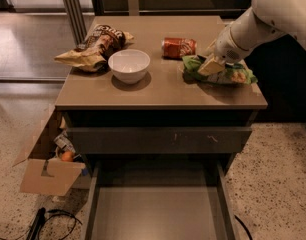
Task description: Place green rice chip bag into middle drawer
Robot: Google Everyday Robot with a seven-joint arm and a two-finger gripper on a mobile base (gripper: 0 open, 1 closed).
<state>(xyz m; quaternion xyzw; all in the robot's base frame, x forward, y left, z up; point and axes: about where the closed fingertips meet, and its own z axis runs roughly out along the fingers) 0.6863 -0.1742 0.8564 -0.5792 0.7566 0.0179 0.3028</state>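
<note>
The drawer (158, 214) is standing open, nearest to the camera. Above it, the green chip bag (234, 76) is lying on the right side of the surface (163, 91). The hand (212, 65) is touching the bag's left end; whether it is gripping, I cannot tell.

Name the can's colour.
Red-orange, in the camera view. The can lies near the gripper, which is at the green rice chip bag.

Dim light, soft shadow under pincer (211, 65) on countertop (163, 91)
</note>
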